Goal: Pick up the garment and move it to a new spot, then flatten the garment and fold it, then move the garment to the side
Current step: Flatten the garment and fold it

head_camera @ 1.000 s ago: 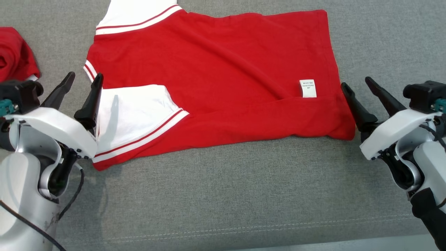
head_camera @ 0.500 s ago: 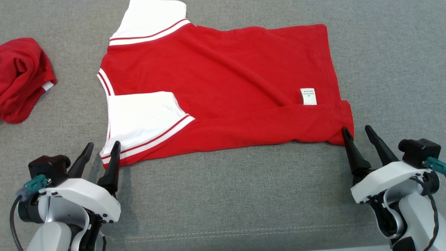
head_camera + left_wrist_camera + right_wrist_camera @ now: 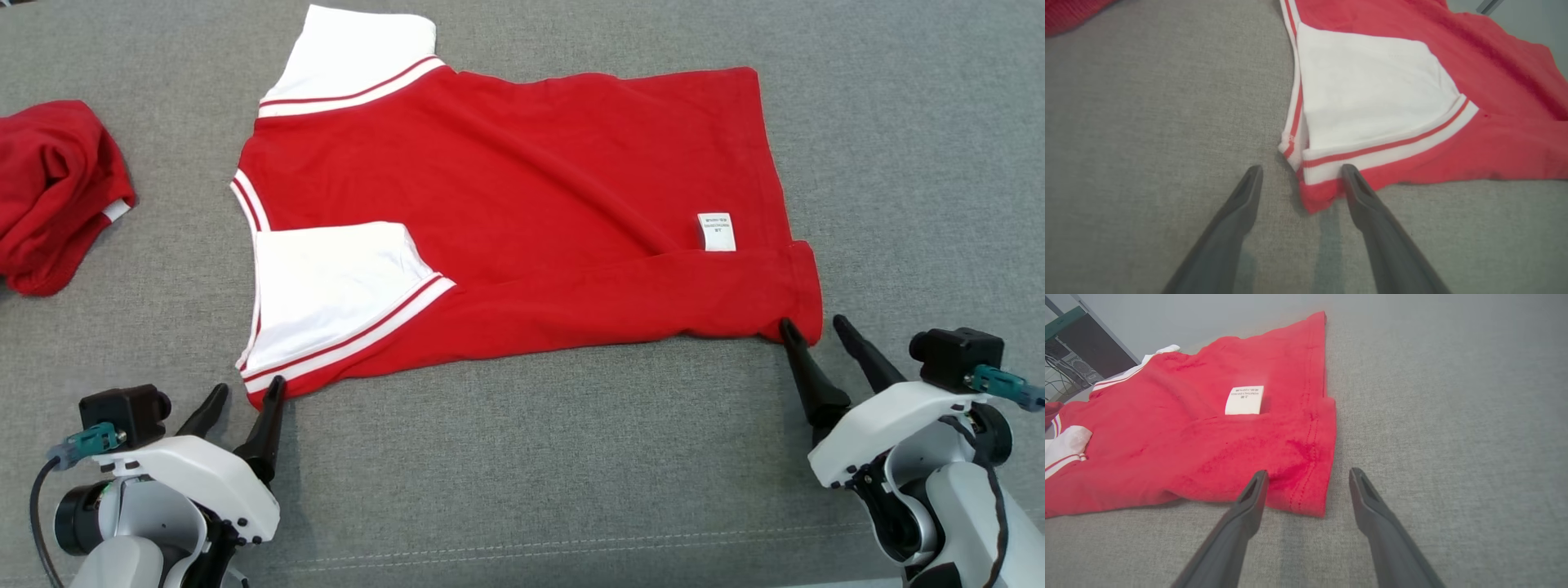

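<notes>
A red shirt point(image 3: 522, 204) with white striped sleeves lies spread on the grey surface, one sleeve point(image 3: 331, 286) folded over its near edge. A white label point(image 3: 716, 231) shows near its right hem. My left gripper point(image 3: 249, 392) is open at the shirt's near left corner point(image 3: 1314, 200), which lies between the finger tips in the left wrist view. At the near right corner point(image 3: 1306, 498) my right gripper point(image 3: 812, 327) is open too, its tips on either side of the hem corner. Neither holds cloth.
A second red garment point(image 3: 53, 192) lies bunched at the left edge. The grey cushion point(image 3: 531, 457) has bare room in front of the shirt, with a stitched seam near its front edge. Dark furniture point(image 3: 1090, 343) stands beyond the surface.
The head camera has shifted, so the whole scene sits lower. Both grippers have drawn back toward me along the shirt's sides to its near corners, still open.
</notes>
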Controlling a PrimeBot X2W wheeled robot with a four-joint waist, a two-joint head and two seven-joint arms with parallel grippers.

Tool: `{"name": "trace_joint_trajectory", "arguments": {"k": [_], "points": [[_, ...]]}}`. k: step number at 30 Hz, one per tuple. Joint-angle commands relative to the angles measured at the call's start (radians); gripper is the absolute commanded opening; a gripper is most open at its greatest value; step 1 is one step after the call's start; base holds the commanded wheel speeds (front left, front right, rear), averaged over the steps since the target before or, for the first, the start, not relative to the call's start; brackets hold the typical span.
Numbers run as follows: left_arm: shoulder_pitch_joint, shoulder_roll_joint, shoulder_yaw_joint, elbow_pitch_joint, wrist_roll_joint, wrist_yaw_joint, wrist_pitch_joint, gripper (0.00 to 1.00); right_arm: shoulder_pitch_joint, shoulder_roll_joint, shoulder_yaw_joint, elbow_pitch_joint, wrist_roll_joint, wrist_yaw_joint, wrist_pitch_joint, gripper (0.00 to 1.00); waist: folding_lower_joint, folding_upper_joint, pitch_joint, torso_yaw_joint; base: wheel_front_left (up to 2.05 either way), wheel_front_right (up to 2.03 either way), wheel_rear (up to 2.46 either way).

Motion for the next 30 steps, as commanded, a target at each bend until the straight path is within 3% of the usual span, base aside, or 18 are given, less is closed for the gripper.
{"name": "trace_joint_trajectory", "arguments": {"k": [1,14,15,16,17,18,20,30], "points": [[-0.054,0.022,0.035,-0.012,-0.009,-0.007,-0.001,1.0,-0.012,-0.008,0.026,-0.017,-0.001,0.004,0.014,1.0,0.0,0.0,0.0,-0.001,0.0,0.0,0.0],[-0.148,0.012,-0.006,0.111,-0.067,-0.066,0.094,1.0,-0.101,-0.021,0.082,0.068,0.009,0.004,0.114,1.0,0.0,0.0,0.001,-0.005,0.0,0.0,0.0],[-0.152,0.012,-0.007,0.115,-0.069,-0.067,0.096,0.93,-0.107,-0.022,0.085,0.073,0.008,0.004,0.116,1.0,0.0,0.0,0.001,-0.005,0.0,0.0,0.0],[-0.154,0.011,-0.009,0.119,-0.074,-0.07,0.104,0.6,-0.112,-0.022,0.087,0.078,0.009,0.004,0.12,1.0,0.0,0.0,0.002,-0.005,0.0,0.0,0.0],[-0.157,0.013,-0.011,0.122,-0.074,-0.072,0.106,0.21,-0.117,-0.024,0.091,0.087,0.003,0.004,0.128,1.0,0.0,0.0,0.002,-0.005,0.0,0.0,0.0],[-0.16,0.013,-0.011,0.123,-0.073,-0.071,0.105,0.0,-0.123,-0.025,0.094,0.093,0.0,0.004,0.133,0.78,0.0,0.0,0.003,-0.006,0.0,0.0,0.0],[-0.166,0.015,-0.013,0.125,-0.075,-0.073,0.109,0.0,-0.134,-0.027,0.104,0.102,-0.004,0.004,0.149,0.0,0.0,0.0,0.005,-0.005,0.0,0.0,0.0],[-0.131,0.057,-0.018,0.054,-0.093,-0.083,0.169,0.0,-0.124,-0.06,0.11,0.06,0.036,0.004,0.234,0.0,0.0,0.0,0.006,0.001,0.0,0.0,0.0]]}}
